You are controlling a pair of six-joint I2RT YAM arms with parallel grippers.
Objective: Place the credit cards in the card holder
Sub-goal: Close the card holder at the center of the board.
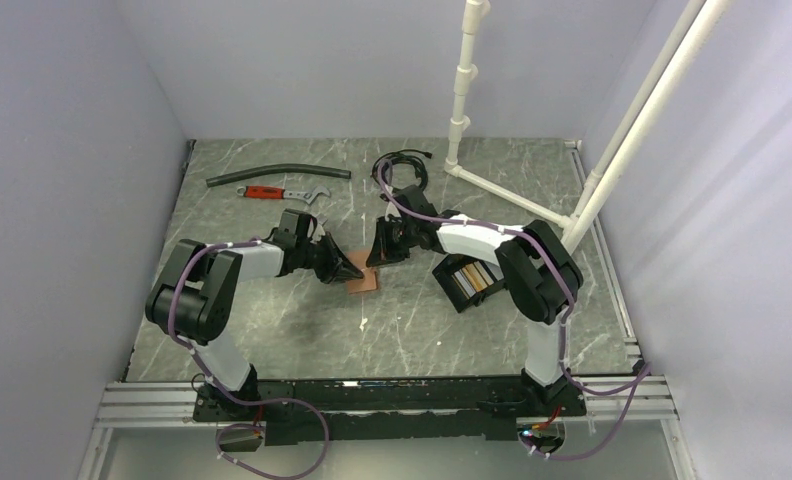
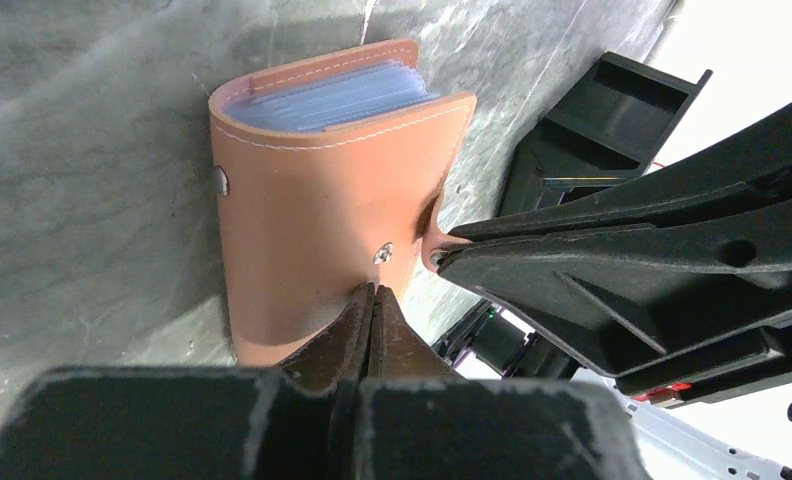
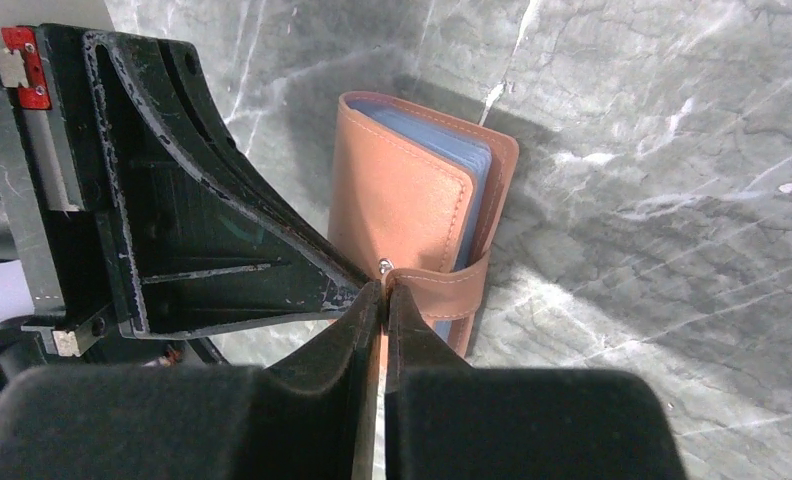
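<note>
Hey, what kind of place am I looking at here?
Probably a robot test cell: plain grey walls box in a marble-patterned tabletop, with a white plastic pipe frame at the back.

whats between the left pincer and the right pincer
The tan wallet sits there, with the left pincer and right pincer both shut at its snap strap; the wrist views show it best.

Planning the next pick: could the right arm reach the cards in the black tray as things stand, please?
Probably not directly: the right gripper seems shut on the tan wallet, and the black tray sits tucked against that arm's own elbow.
</note>
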